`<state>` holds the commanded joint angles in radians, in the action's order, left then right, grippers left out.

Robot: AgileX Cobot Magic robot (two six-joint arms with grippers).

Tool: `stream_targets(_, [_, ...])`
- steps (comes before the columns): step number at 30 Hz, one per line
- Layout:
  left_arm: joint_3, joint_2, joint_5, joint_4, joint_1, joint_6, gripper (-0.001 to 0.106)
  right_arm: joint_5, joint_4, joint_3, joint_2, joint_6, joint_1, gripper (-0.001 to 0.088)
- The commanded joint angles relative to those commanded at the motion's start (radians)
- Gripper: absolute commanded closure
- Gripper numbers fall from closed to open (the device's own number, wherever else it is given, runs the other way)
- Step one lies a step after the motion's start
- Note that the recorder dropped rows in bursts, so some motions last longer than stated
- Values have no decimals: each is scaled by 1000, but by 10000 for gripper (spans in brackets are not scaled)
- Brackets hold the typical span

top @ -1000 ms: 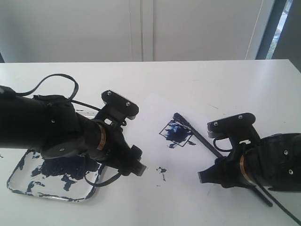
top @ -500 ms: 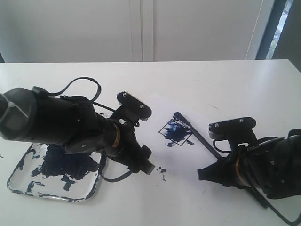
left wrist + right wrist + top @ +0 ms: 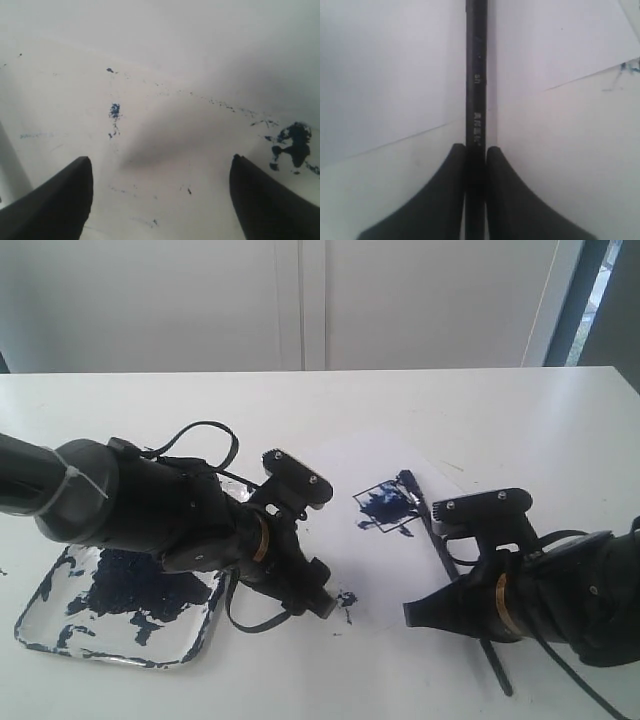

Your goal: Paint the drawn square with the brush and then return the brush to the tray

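Observation:
The drawn square (image 3: 385, 505) on the white sheet is daubed blue-black inside. Slanting across the sheet is the brush (image 3: 440, 550), its tip beside the square's right edge and its handle running back under my right arm (image 3: 540, 605). In the right wrist view my right gripper (image 3: 476, 155) is shut on the brush handle (image 3: 476, 75), and both pads press its sides. My left gripper (image 3: 315, 598) (image 3: 160, 159) hovers open and empty over the table, between the tray (image 3: 30, 625) and the sheet.
The tray at the front left holds a large blotch of dark paint. Small blue specks (image 3: 345, 600) dot the table by the sheet's (image 3: 390, 575) near corner. A paint blotch (image 3: 295, 150) shows in the left wrist view. A wall stands behind the table.
My right gripper has closed on the brush handle, and the brush has swung, its tip going right and its rear end left. My left arm has moved right toward the sheet.

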<state>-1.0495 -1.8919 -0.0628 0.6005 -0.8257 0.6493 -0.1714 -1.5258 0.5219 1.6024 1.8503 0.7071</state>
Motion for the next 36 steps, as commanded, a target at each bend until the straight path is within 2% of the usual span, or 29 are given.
stream_targets(6, [0,79,-43,29,6,0,274,44,11,0,-1,4,0,868])
stream_targets(10, [0,111,28,29,6,0,274,41,13,0,-1,4,0,868])
stream_targets(14, [0,68,123,29,0,6,274,62,13,0,-2,4,0,868])
stream_targets(20, [0,-33,114,29,-1,11,274,68,13,0,-2,4,0,868])
stream_targets(25, [0,-62,104,29,-1,7,274,72,13,0,-17,4,0,868])
stream_targets(31, [0,-80,78,29,-1,4,274,160,15,1,-133,12,0,868])
stream_targets(36, [0,-80,69,29,-1,4,274,86,64,1,-298,21,0,868])
